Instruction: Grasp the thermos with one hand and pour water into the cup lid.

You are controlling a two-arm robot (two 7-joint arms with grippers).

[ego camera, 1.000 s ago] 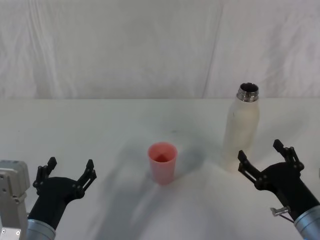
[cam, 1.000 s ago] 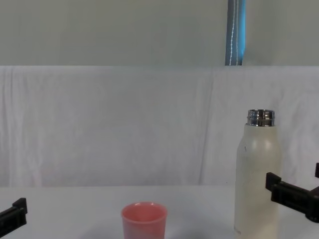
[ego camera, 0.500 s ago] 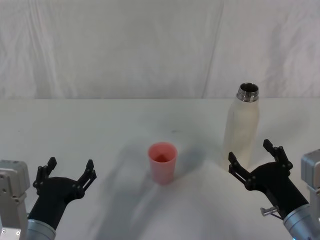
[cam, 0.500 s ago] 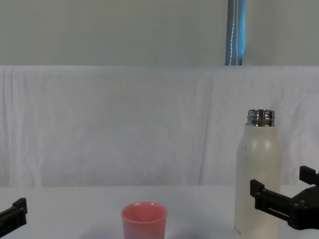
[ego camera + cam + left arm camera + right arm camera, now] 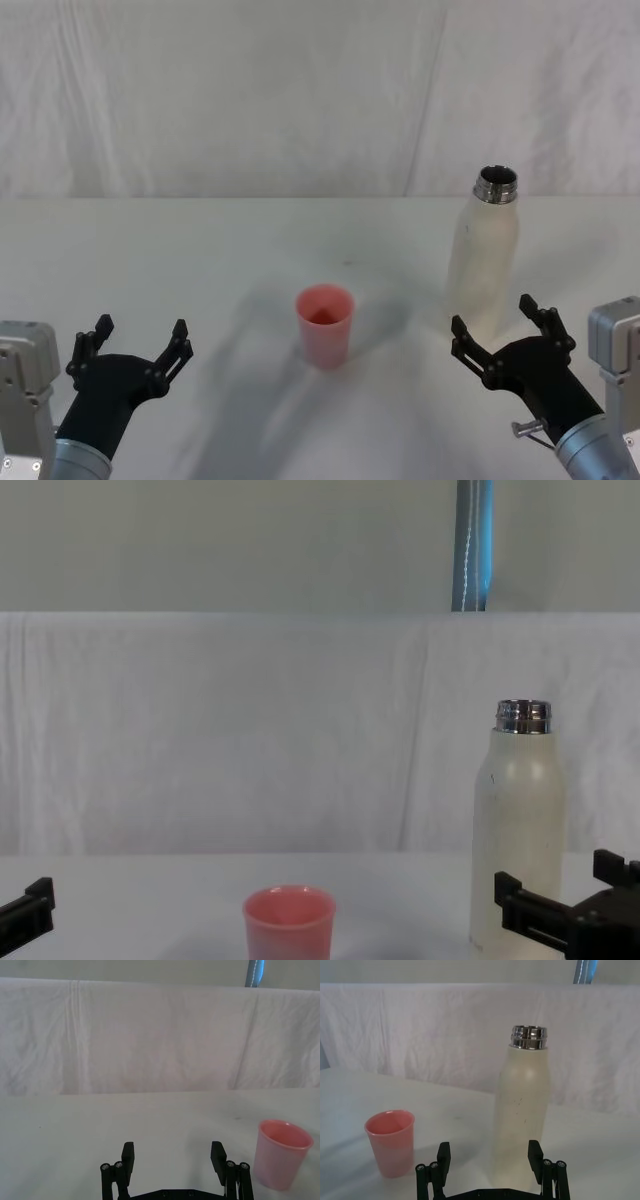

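The thermos [image 5: 483, 255] is a tall cream-white bottle with an open steel neck, standing upright at the table's right [image 5: 522, 1110] [image 5: 518, 820]. The cup lid [image 5: 325, 325], a small pink cup, stands upright near the table's middle, to the left of the thermos [image 5: 390, 1142] [image 5: 289, 920] [image 5: 281, 1160]. My right gripper [image 5: 492, 317] is open just in front of the thermos's lower part, its fingers spread about the bottle's width and not touching it [image 5: 489, 1147] [image 5: 555, 875]. My left gripper [image 5: 141, 326] [image 5: 173, 1147] rests open low at the front left, well left of the cup lid.
The white table [image 5: 200, 250] carries just these two things. A wrinkled white cloth backdrop [image 5: 250, 100] closes off the far edge. A blue-grey pole [image 5: 472, 545] rises behind the cloth.
My right gripper has moved left and lower, from beside the thermos to in front of its base. The left gripper, thermos and cup lid have not moved.
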